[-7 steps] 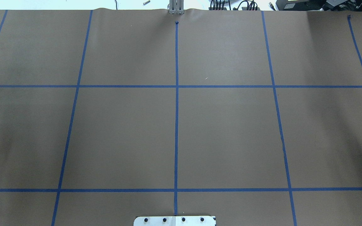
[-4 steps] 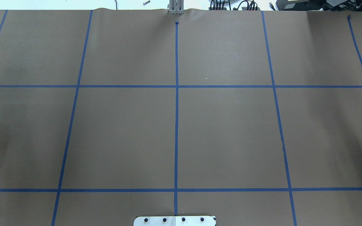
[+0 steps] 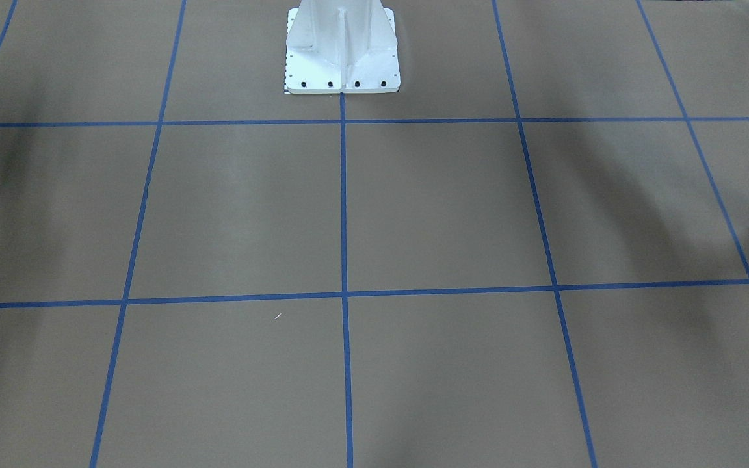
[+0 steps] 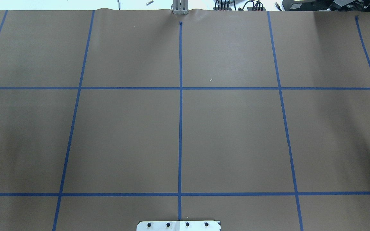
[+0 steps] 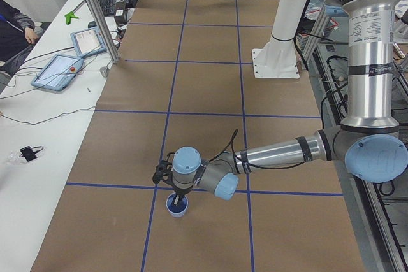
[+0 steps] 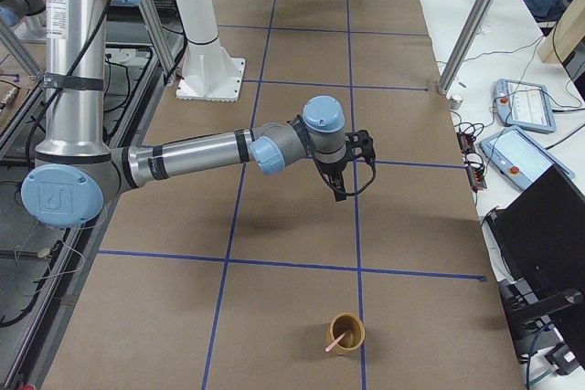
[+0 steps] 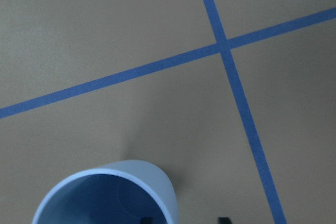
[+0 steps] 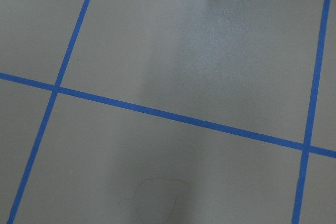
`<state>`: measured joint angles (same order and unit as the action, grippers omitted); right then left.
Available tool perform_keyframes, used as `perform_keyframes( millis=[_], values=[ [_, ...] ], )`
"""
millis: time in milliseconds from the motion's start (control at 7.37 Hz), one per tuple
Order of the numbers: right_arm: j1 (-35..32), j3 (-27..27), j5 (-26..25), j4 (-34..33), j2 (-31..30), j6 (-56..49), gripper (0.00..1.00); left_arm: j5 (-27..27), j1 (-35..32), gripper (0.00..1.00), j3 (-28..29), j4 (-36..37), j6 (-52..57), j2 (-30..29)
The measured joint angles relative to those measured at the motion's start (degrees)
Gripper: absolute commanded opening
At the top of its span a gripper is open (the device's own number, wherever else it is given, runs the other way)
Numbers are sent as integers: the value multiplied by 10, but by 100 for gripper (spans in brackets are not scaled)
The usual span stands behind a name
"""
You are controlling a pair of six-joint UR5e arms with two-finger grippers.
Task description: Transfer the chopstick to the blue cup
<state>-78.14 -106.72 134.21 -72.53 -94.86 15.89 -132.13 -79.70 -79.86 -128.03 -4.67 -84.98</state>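
Two cups, opposite ends of the brown paper-covered tabletop (image 6: 411, 226). The small pale blue plastic tumbler (image 5: 177, 206) stands upright near the left end edge, roughly midway across. The thin pale pink chopstick (image 6: 335, 345) leans inside a round tan cup (image 6: 347, 331) near the right end edge, towards the operators' side. Transfer not started, by my read.

Left gripper (image 5: 177, 193) sits right over the blue tumbler. In the wrist view two dark fingertips (image 7: 148, 217) show apart, and the cup wall looks to run between them; nothing clamped. Right gripper (image 6: 340, 187) hangs above the tabletop, well apart from the tan cup. Can't tell if its jaws are apart or together; I see nothing in it.

Risks from here:
- Left fingers straddle the rim: a sideways move or a close could tip or drag the light tumbler.
- The stick is thin and tilted, so an off-centre pinch likely slips or levers the tan cup over.
- The long stick in a small round-based cup may topple it on release if dropped against the rim.
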Motion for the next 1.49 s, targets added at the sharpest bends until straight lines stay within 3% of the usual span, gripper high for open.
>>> perform_keyframes(
  millis=[407,543,950,1492],
  values=[
    [0,1,0,0,-1,0,100,-27,-3,0,-130,52,-24,-17],
    [0,1,0,0,-2,0,100,-23,16,0,-164,57,-78,-36],
    [0,0,0,1,-6,1,100,56,158,0,-201,76,-303,-150],
    [0,0,1,0,-6,2,100,217,361,0,-209,346,-510,-401]
  ],
)
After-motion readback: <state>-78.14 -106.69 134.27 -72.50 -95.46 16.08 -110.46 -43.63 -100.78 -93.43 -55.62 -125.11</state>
